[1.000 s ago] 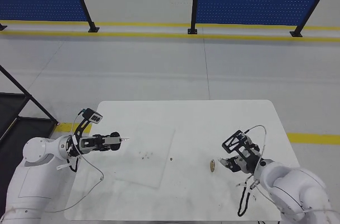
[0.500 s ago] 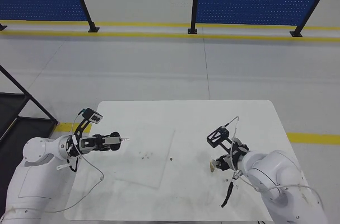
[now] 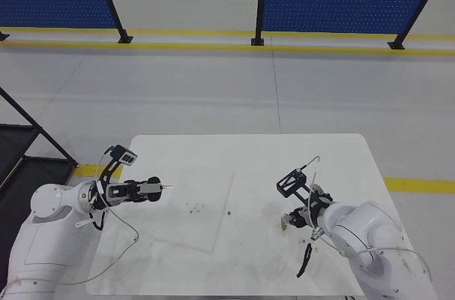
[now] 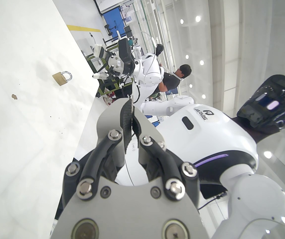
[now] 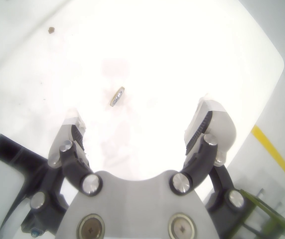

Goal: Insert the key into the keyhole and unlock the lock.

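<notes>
A small brass padlock [image 3: 285, 223] lies on the white table [image 3: 249, 157], right of centre. In the right wrist view the padlock [image 5: 117, 96] shows edge-on just ahead of my right gripper [image 5: 140, 114], which is open with nothing between its fingers. From above, the right gripper [image 3: 291, 219] hovers right at the padlock. My left gripper [image 3: 158, 187] is held above the table's left side, shut on the key, whose thin silver tip [image 3: 168, 186] pokes out toward the middle. The left wrist view shows its fingers [image 4: 122, 118] pressed together, with the padlock [image 4: 62, 77] far off.
A thin clear sheet [image 3: 193, 210] lies on the left half of the table with dark specks on it. A small brown crumb [image 3: 228, 213] lies between the two arms. A black rack [image 3: 10, 150] stands on the floor beyond the left edge.
The right arm swung in to the left, bringing its gripper from beside the padlock to right over it. The left arm with the key stayed put.
</notes>
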Motion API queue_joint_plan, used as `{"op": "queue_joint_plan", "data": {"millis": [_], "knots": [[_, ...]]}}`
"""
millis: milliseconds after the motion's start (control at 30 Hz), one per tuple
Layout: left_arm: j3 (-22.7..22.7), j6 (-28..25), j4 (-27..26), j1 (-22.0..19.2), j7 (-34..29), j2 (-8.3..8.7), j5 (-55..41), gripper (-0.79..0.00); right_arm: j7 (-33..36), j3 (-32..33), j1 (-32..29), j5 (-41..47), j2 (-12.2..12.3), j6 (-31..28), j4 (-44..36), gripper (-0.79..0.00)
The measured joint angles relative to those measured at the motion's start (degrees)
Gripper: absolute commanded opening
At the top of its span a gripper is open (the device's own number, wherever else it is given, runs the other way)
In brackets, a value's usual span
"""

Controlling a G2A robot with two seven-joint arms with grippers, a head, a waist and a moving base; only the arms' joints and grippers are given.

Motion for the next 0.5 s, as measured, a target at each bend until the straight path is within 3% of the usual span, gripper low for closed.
{"op": "queue_joint_plan", "data": {"millis": [133, 500], "knots": [[0.0, 0.0, 0.0, 0.0, 0.0, 0.0, 0.0, -0.785, 4.3, -2.3, 2.0, 0.6, -0.3, 2.4, 0.4, 0.0], [0.0, 0.0, 0.0, 0.0, 0.0, 0.0, 0.0, -0.785, 4.3, -10.5, 10.3, 9.8, 1.4, 13.5, 11.0, 0.0]]}}
